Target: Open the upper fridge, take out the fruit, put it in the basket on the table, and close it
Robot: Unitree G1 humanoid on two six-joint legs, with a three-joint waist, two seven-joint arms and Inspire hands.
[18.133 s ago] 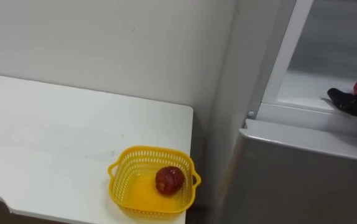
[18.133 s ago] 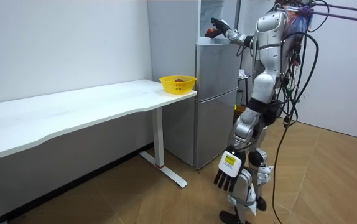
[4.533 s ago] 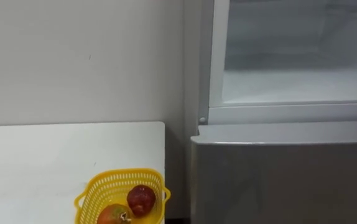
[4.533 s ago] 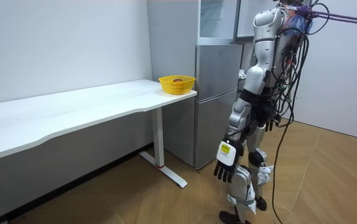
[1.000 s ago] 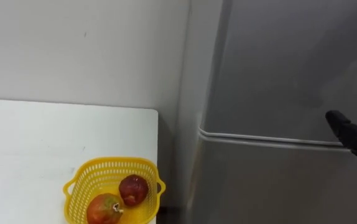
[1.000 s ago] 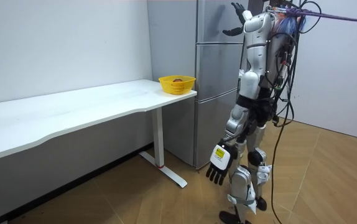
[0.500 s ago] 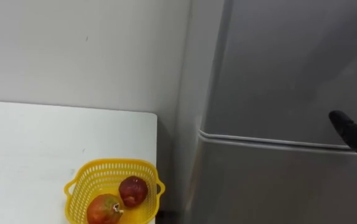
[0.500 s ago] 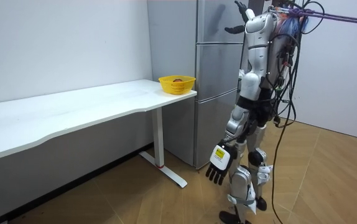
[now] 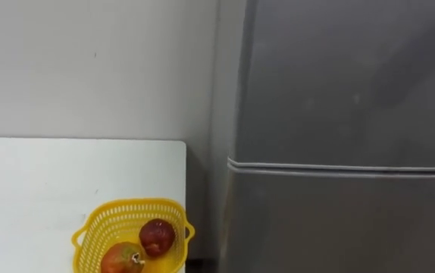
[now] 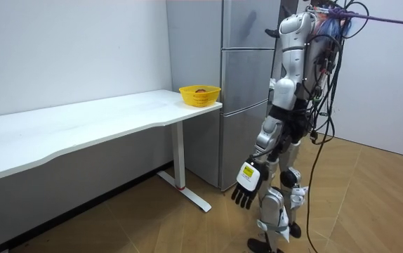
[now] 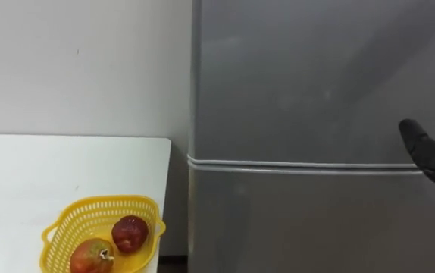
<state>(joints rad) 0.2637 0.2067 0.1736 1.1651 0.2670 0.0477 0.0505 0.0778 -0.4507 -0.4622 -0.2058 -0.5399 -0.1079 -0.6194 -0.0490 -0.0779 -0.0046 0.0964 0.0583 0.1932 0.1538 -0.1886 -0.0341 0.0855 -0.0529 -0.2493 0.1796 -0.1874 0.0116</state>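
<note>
- Standing before the tall grey fridge [image 10: 247,91], the robot faces its upper door [image 11: 308,76], which is now shut flush above the lower door [image 11: 308,227]; a few seconds ago it stood open on a bare compartment
- Its right hand [image 11: 428,158] is raised by the upper door, dark fingers straight and released, holding nothing; whether they touch the door cannot be told
- Its left hand [image 10: 246,187] hangs beside the thigh in the room view, fingers relaxed and spread, idle
- A yellow basket [image 11: 104,200] sits by the white bench's [image 11: 20,174] right edge, the edge beside the fridge
- Inside it lie an orange-red fruit [image 11: 89,259] in front and a darker red fruit [image 11: 129,232] just behind; earlier only the darker one lay there, while the right hand reached for a reddish fruit inside the fridge
- Judging from this, the retrieval looks complete: fruit delivered, door closed, only the raised arm left to lower
</note>
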